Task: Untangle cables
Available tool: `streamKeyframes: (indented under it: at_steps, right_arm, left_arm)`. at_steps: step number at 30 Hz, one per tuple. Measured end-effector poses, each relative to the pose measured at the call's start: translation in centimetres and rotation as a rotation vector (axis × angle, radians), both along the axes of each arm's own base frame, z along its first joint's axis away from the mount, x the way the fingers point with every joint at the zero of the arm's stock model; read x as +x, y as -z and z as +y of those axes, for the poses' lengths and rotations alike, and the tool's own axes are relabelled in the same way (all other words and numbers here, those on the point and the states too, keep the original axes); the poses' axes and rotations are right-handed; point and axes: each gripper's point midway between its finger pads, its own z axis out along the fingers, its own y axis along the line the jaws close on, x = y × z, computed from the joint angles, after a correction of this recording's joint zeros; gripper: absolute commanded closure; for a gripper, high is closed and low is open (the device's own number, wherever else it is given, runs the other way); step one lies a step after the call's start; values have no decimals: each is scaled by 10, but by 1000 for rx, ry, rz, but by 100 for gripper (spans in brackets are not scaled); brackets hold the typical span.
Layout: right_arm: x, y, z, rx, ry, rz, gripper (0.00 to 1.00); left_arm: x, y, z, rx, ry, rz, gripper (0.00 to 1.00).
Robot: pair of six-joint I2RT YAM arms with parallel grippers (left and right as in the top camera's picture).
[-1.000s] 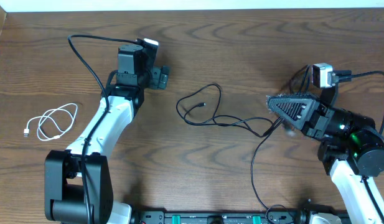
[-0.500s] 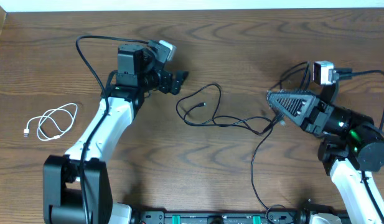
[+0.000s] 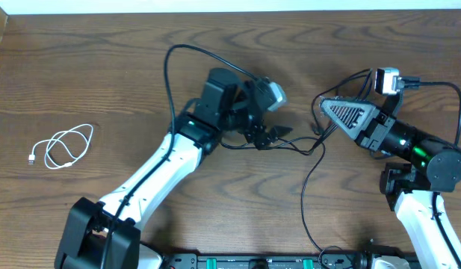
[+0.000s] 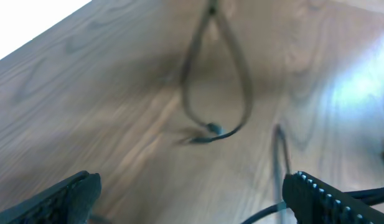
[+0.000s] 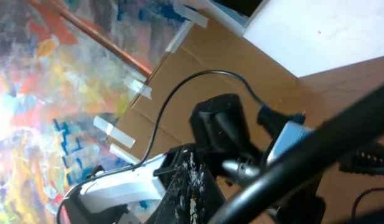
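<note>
Left fingers [image 4: 62,198] wide above black cable [image 4: 211,129]

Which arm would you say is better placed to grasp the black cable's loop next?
Left: the left claw is open and points sideways at the loop of the black cable, still short of it; the right claw is shut, off to the side.

A white cable [image 3: 64,142] and black cables [image 3: 303,198] lie on a dark brown wood-grain table [image 3: 215,45].
</note>
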Motion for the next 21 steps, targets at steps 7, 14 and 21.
streamKeyframes:
  at_steps: [7, 14, 21]
  right_arm:
    - [5, 2, -3, -12, 33, -26, 99]
    - [17, 4, -16, -11, 100, -37, 99]
    - [19, 1, -19, 1, 112, -38, 99]
  left_arm:
    - [-21, -6, -14, -38, 123, -15, 2]
    - [-53, -23, -23, -146, 316, 7, 2]
    - [-76, -41, -29, -237, 465, -25, 2]
